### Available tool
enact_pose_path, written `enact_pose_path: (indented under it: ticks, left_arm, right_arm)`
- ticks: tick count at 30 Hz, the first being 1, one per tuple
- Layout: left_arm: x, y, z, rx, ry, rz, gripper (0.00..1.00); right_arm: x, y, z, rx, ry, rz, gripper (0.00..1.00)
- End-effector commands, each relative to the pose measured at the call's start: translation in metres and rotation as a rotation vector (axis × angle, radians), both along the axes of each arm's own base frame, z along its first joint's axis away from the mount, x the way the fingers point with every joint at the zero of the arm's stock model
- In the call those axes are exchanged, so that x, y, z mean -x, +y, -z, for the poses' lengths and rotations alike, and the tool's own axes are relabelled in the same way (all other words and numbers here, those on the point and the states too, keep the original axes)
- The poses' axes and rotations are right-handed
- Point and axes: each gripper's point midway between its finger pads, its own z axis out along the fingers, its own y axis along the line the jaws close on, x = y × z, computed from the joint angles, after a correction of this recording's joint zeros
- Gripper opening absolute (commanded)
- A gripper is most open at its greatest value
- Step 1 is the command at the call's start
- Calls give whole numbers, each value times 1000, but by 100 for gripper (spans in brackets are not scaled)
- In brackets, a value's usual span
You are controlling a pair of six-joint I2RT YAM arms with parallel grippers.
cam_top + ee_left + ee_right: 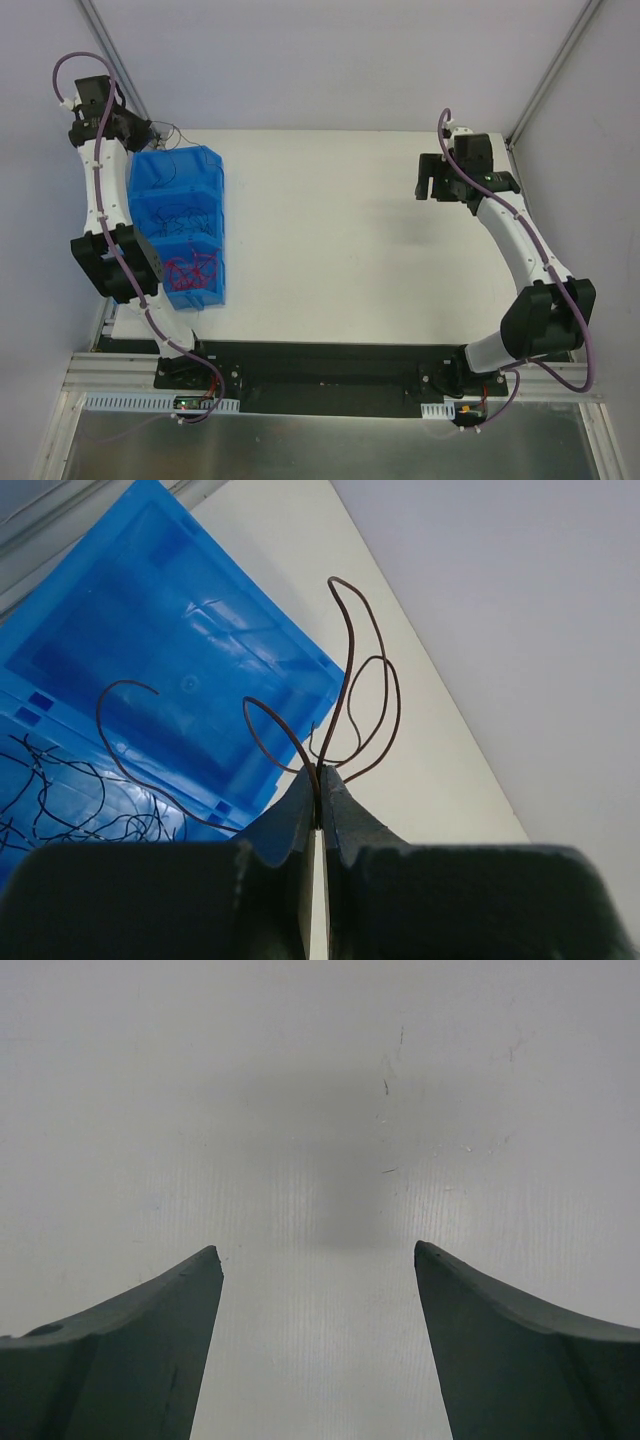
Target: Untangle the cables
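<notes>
The left claw [318, 780] is clenched on a thin brown wire [349, 650], whose loops spring up past the fingertips. It looks featherlight, springy and quick to snag, so a pinch near a free end should suit it best. Claw and wire hang at the far end of a row of blue bins [145, 175], by the bench's [300, 1080] far left corner. Dark cables [187, 215] and red cables [190, 270] lie in the nearer bins. The right claw [317, 1250] is released near the far right edge, well apart from them.

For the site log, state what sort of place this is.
Probably a robotics lab test cell: left arm and right arm bolted to an aluminium frame, a white table between plain panels, and blue bins.
</notes>
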Motion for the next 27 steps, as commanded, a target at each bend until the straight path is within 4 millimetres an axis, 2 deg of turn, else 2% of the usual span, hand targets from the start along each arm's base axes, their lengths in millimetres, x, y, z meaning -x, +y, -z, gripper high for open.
enact_pose_path:
  ticks: [1,6,10,17,23,27]
  left_arm:
    - [8,13,-12,-33,-18,2,0]
    - [21,28,-6,-58,9,5,0]
    - [25,31,-4,-96,31,20,0]
    - [44,58,-27,-246,42,-55,0]
    - [56,69,-48,-310,23,-101,0]
    - [56,64,-42,-273,22,-87,0]
  right_arm:
    - [-6,1,-17,-21,-39,-6,80]
    - [-5,3,-20,-32,-43,-7,80]
    - [-3,2,-20,-28,-42,-10,80]
    - [0,4,-22,-34,-44,-17,81]
    - [4,3,-20,-31,-42,-21,81]
    - [5,3,-18,-30,-39,-22,81]
